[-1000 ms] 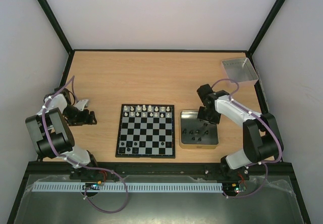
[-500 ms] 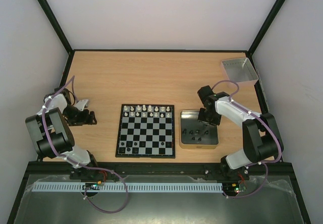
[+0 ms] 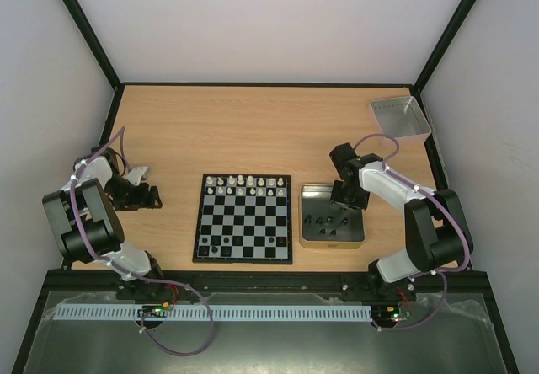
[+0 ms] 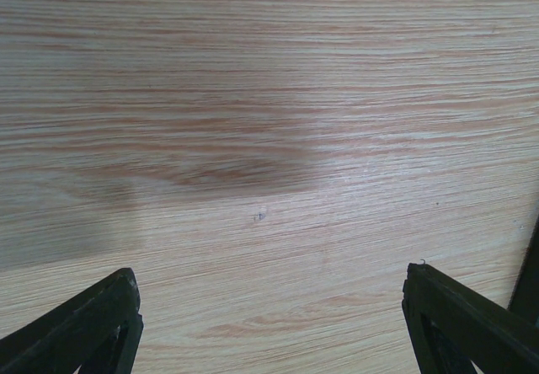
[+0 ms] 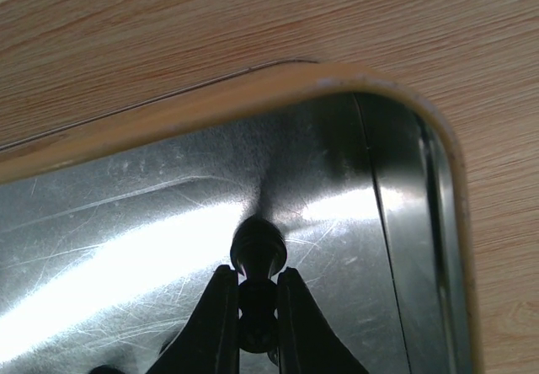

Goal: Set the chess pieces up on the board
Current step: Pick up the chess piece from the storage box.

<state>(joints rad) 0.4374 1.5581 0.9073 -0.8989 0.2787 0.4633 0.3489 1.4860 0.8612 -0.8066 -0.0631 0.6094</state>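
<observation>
Barely moved: right gripper (image 3: 347,197) dipped slightly over the tin (image 3: 333,244), just right of the board (image 3: 244,219). Left wrist: left gripper (image 4: 269,307) spread wide, empty, above the table (image 4: 269,121). Right wrist: fingers (image 5: 221,307) pinch a black piece (image 5: 258,246), long axis along them, head poking past the tips.

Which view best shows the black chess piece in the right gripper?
The right wrist view: the black piece sits close-up, pinched by the right gripper inside the tin. The top view hides it under that gripper; the left wrist view shows only table.
</observation>
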